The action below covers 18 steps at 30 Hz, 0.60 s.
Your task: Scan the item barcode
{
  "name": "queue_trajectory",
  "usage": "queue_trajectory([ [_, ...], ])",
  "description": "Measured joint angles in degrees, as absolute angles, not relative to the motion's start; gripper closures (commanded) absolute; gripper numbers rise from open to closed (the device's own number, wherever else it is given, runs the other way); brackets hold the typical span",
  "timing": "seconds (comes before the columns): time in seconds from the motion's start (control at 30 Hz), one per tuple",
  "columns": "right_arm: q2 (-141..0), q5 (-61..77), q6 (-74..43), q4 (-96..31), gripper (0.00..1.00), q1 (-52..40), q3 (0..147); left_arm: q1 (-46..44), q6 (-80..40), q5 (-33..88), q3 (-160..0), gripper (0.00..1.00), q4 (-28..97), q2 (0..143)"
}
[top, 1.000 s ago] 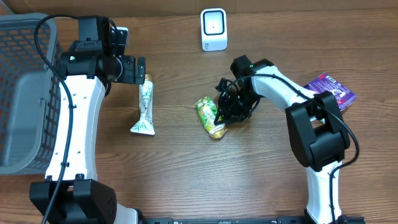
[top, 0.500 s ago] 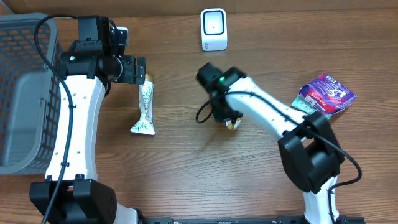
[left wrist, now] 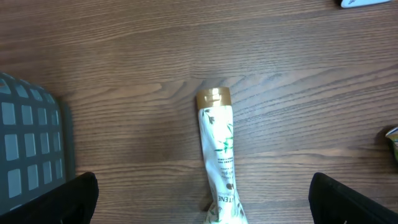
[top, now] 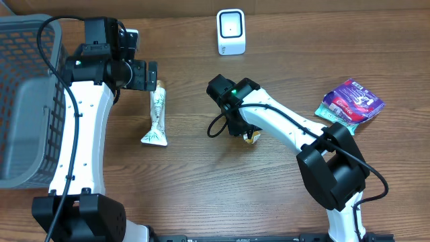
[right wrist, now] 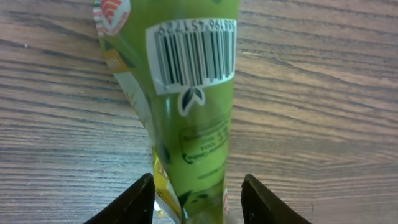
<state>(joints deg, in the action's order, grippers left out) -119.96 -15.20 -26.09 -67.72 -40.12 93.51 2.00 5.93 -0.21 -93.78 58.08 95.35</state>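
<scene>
Right gripper (right wrist: 198,190) has let go: its two black fingers (right wrist: 132,204) stand apart on either side of the narrow end of the green pouch (right wrist: 186,130), and a strip of bare wood shows between the pouch and one finger. A second ago the right arm was folded back on itself over this spot and the pouch lay in plain sight from above. Since then the arm has swung out long, and the wrist now covers the pouch except for a yellowish tip. The pouch lies in much the same place, about midway between the left and right edges of the table (top: 201,188). Seen from the wrist it is glossy green and lies flat on the wood, tapering toward the fingers. A white label with a black barcode (right wrist: 193,53) faces up, with digits along its top, a small leaf mark just under it, a panel of fine print lower down and a red-and-white badge at one corner. Toward the left edge the white tube (left wrist: 217,149) with its gold cap lies where it was, and the left gripper (left wrist: 202,183) hangs over it spread wide, unmoved. The white scanner (top: 231,31) stands at the far edge. The purple packet (top: 354,97) near the right edge, earlier partly behind the arm, is now fully in view. The grey basket (top: 27,81) sits at the left edge.
</scene>
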Motion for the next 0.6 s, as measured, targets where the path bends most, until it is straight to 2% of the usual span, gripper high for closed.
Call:
queue_trajectory([
  [0.23, -119.92, -14.66, -26.76, -70.35, 0.56, -40.12, 96.86, 2.0, 5.93, -0.21, -93.78, 0.0, 58.08, 95.35],
  [0.3, -119.02, -14.35, -26.83, -70.19, 0.69, -40.12, 98.98, 2.0, 5.91, -0.21, -93.78, 0.0, 58.08, 95.35],
  [0.4, -115.68, -13.98, -27.42, -69.58, 0.95, -39.81, 100.53, 2.0, 5.91, -0.21, -93.78, 0.0, 58.08, 95.35],
  [0.6, -112.33, -12.97, -29.8, -69.17, 0.96, -35.75, 100.99, 2.0, 5.91, -0.21, -93.78, 0.0, 58.08, 95.35],
])
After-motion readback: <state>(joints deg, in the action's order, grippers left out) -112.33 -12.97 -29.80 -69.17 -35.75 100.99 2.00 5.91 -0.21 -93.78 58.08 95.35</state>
